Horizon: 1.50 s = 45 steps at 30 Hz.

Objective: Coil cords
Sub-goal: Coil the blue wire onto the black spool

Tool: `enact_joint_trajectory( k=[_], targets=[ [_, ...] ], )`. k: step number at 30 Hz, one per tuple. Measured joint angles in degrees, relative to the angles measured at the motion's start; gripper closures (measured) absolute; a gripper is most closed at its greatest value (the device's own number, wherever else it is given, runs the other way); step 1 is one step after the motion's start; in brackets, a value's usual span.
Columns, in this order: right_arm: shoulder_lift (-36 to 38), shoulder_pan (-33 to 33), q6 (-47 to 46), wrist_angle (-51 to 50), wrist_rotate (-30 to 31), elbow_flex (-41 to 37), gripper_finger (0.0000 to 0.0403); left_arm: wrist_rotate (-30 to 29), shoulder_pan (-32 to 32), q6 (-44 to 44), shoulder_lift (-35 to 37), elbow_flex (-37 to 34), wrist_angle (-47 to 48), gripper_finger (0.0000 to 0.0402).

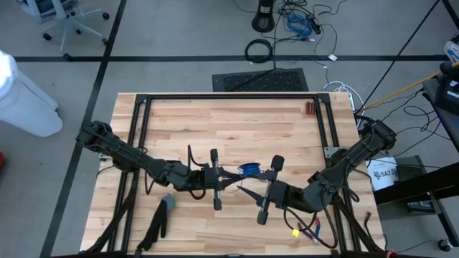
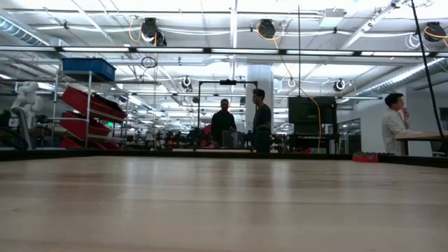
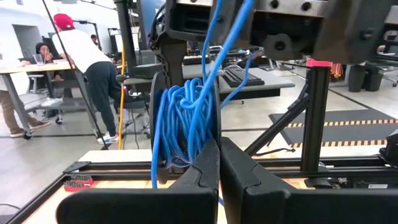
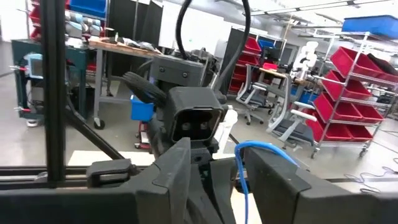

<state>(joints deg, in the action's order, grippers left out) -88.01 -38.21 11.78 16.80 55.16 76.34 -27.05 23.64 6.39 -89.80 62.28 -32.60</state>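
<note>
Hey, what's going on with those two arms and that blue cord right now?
Left gripper shut on blue cord, bundle held above table centre. Right gripper open, facing it close by. Nothing in the way.

Bright, even overhead light; wrist views blur their near fingers.

Only legible text was partial letters "SAT" on a white package (image 1: pixel 384 174) beside the counter's right edge; rest cut off. No other labels or nos. readable.
</note>
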Motion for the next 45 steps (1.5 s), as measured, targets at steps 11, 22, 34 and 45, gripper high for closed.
enact_joint_trajectory(
  k=[11, 22, 34, 45],
  targets=[
    [0.02, 0.12, -5.62, -1.57, -3.93, 0.00, 0.0257, -0.04, 0.00, 0.00, 0.00, 0.04, 0.04, 0.0401],
    [0.37, -2.67, -6.91, -6.72, 2.30, 0.00, 0.0257, -0.06, -0.02, 0.02, 0.02, 0.04, 0.14, 0.0401],
    [0.13, -2.78, -12.02, -12.59, 8.47, 0.00, 0.0257, -0.06, 0.00, 0.02, 0.04, 0.04, 0.03, 0.0401],
    [1.95, -5.18, -12.62, -12.50, 9.26, 0.00, 0.0257, -0.06, 0.00, 0.00, 0.04, 0.04, 0.03, 0.0402]
  ],
)
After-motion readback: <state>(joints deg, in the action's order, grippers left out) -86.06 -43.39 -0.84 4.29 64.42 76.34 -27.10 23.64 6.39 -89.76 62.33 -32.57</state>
